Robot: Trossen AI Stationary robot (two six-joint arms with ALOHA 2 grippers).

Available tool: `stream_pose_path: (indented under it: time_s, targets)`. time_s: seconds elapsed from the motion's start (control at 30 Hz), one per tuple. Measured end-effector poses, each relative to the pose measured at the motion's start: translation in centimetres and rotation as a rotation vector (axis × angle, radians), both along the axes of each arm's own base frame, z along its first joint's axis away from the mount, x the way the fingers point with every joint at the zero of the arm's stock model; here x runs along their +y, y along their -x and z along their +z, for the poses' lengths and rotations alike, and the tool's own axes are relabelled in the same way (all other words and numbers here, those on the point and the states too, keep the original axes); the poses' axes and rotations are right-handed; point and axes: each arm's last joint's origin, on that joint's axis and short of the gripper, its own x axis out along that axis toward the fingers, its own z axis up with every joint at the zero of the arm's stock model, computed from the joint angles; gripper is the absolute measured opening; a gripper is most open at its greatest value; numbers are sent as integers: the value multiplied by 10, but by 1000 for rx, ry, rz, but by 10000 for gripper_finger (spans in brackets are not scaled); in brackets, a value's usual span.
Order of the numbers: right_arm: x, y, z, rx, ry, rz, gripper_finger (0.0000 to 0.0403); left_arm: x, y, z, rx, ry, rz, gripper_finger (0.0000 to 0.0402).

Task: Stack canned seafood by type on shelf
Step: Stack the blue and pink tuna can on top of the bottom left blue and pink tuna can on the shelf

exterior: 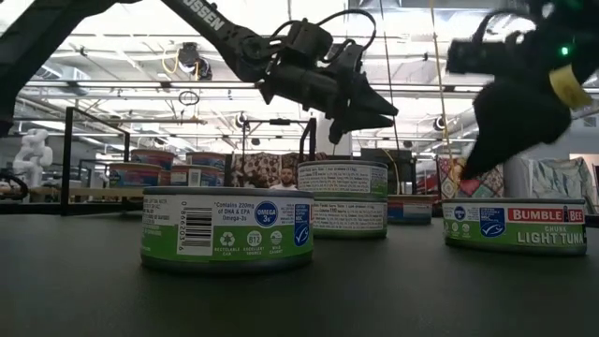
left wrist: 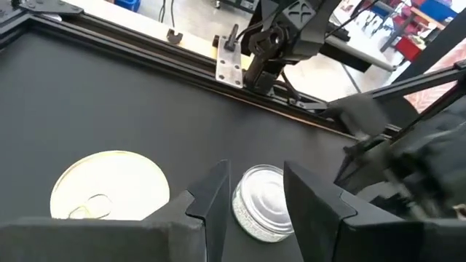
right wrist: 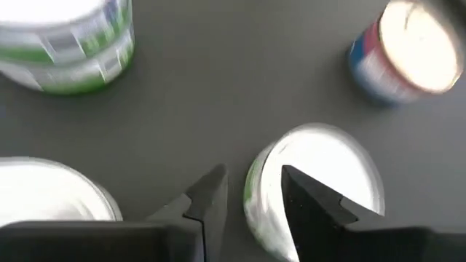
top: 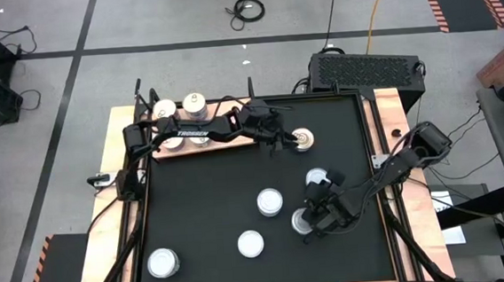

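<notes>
On the far left of the surface [top: 194,207] lies the shelf [top: 221,143], already carrying several tins [top: 194,101], so sorting looks partly done. More tins sit loose on the black mat: one near left [top: 163,263], two near the middle [top: 270,201], and a gold-topped tin [top: 303,138] just right of the shelf. The left gripper [top: 279,142] hovers beside that gold-topped tin; its jaws stand partly open and hold nothing. Near the middle, a two-high green stack [top: 316,180] seems to group one type. The right gripper [top: 308,221] hangs over a white-topped tin [right wrist: 320,182]; its jaws are narrowly parted, one finger [right wrist: 306,200] over the lid, gripping nothing.
</notes>
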Motion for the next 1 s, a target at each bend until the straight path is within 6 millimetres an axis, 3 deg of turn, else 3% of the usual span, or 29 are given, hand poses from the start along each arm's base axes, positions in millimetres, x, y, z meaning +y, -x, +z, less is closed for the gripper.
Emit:
stream_pose_path:
  time_s: [0.17,0.33,0.43,0.53,0.73,0.83,1.0]
  targets:
    - [-13,12,30,-60,115,17,98,0,2,2,18,-22,5,130]
    - [-52,38,62,-138,158,-129,35,7,16,21,56,-50,72,130]
    - [-80,50,68,-222,142,-203,7,2,20,26,93,-68,66,130]
    - [-110,59,64,-296,111,-257,3,-15,22,22,171,-82,11,130]
    - [-168,74,40,-358,39,-303,1,-50,19,23,199,-236,7,130]
    - [-188,79,33,-374,28,-342,0,-63,15,32,129,-340,3,130]
    - [-219,77,25,-385,2,-310,0,-80,14,38,115,-356,-23,130]
